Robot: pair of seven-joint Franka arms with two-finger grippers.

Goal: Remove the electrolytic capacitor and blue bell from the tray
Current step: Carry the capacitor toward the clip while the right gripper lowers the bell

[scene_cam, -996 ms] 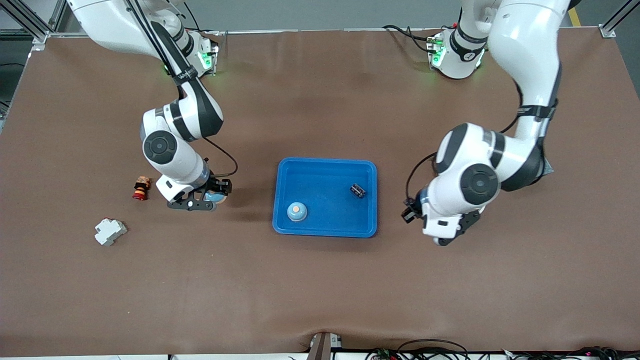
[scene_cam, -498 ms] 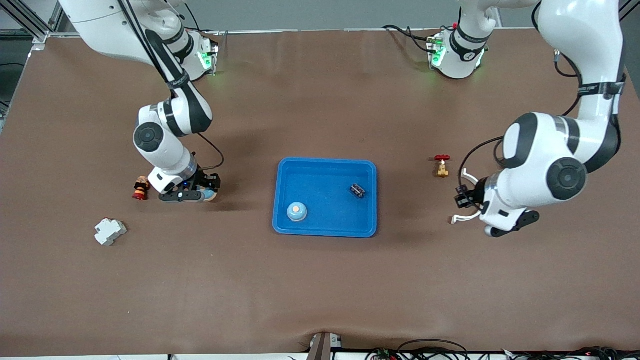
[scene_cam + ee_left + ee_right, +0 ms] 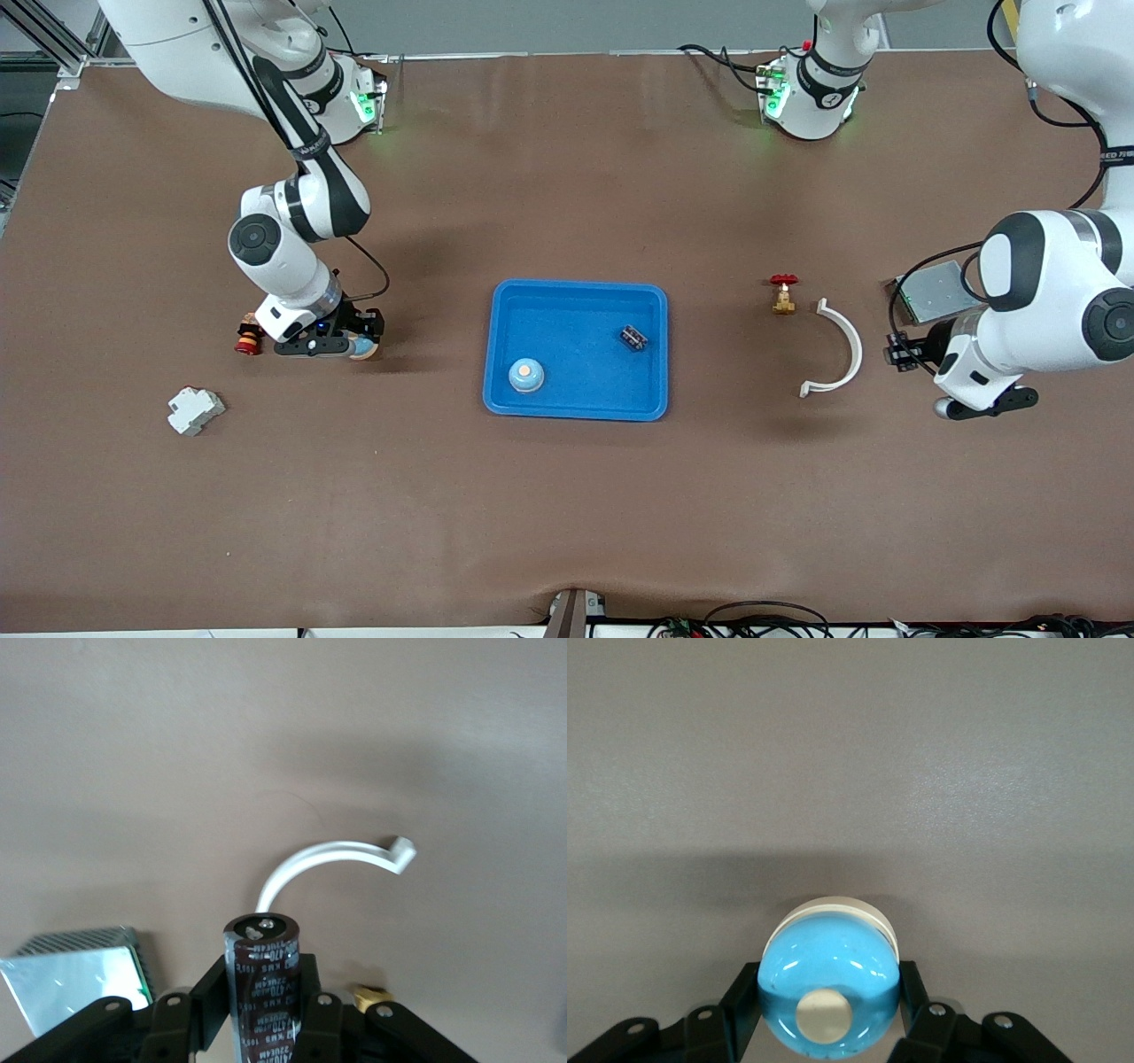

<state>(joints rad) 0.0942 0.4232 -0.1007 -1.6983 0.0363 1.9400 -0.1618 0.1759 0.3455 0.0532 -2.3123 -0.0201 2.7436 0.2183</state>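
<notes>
Now capacitor (image 3: 263, 983) – left pincer (image 3: 264, 1028), bell (image 3: 830, 988) – right pincer (image 3: 830, 1028)

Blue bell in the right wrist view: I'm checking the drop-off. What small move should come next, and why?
Probably open the right gripper and release the blue bell: it is clamped between the fingers, outside the tray, low over the table.

— What colours are you seeing in the grippers?
— You're looking at a dark brown capacitor (image 3: 263, 979) with pale lettering, and a glossy light blue bell (image 3: 830, 985) with a cream button.
— And the tray (image 3: 576, 297)?
— It's showing bright blue on the brown table (image 3: 567, 496).
</notes>
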